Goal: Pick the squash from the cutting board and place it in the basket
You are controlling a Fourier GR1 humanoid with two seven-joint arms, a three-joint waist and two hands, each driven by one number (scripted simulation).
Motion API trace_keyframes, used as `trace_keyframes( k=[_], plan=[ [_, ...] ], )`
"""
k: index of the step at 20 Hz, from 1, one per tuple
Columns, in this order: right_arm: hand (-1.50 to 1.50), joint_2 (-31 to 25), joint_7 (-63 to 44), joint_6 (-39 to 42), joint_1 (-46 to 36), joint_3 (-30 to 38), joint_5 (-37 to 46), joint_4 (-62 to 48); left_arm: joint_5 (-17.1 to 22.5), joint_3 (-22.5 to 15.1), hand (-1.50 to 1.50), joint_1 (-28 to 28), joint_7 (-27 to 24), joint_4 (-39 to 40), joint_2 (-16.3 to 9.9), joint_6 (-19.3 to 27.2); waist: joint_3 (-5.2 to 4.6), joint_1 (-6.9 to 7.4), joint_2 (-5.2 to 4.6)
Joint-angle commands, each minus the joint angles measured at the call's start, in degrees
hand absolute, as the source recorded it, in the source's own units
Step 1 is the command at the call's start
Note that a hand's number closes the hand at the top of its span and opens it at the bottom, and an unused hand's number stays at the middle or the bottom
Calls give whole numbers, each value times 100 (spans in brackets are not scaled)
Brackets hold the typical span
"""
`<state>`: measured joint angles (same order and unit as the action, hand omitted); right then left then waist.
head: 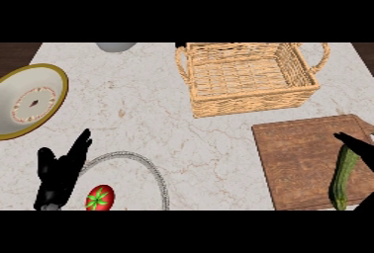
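Resting at lower left, your left hand (60, 170) stays out of it, fingers straight and apart. At right, the long green squash (345, 175) lies on the cutting board (303, 158), right hand (358, 146) touching its top end, fingers unreadable. Stiff, smooth, likely slippery: take it mid-length for the basket (248, 81) above.

Your left hand (58, 173) sits at the lower left of the frame. Its black fingers (79, 144) are straight and point up and a bit to the right. Your right hand (359, 147) peeks in at the right edge, about halfway down. Only a few dark fingers show there, reaching toward the left.
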<state>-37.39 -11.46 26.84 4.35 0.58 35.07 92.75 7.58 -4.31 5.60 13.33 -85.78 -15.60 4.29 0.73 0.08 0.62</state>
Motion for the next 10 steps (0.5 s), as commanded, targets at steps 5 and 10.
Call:
trace_keyframes(
  k=[5,10],
  plan=[
    [-150,-18,576,-265,112,73,269,-453,-30,40,0,262,121,553,70,-97,-73,-24,-66],
    [150,341,402,-421,-99,-196,550,-542,9,116,0,177,30,672,115,-193,-74,0,-69]
  ],
)
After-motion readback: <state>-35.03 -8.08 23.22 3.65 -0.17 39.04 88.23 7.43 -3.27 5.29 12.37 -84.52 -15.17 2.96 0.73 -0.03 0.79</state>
